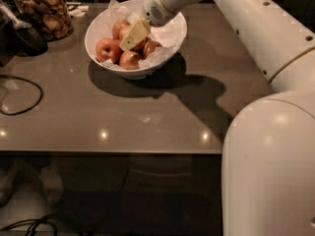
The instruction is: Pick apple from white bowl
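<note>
The apple (143,44) that the tool leans over sits in the middle of the heap in the white bowl (123,72), partly hidden behind the tool's pale tip. The other apples (109,49) crowd round it, red-orange with yellowish patches, all resting on crumpled white paper (166,32) that lines the bowl. The tool (133,35) reaches down into the bowl from the upper right, its end among the fruit; from where I stand I cannot tell whether it is apart, together or clamped on anything. The white arm (256,28) slants away to the right and throws a broad shadow across the grey-brown surface (147,114). The bowl stands near the far edge. A glass jar of brown snacks (45,11) stands to its left, and a black cable (36,98) loops along the left side.
</note>
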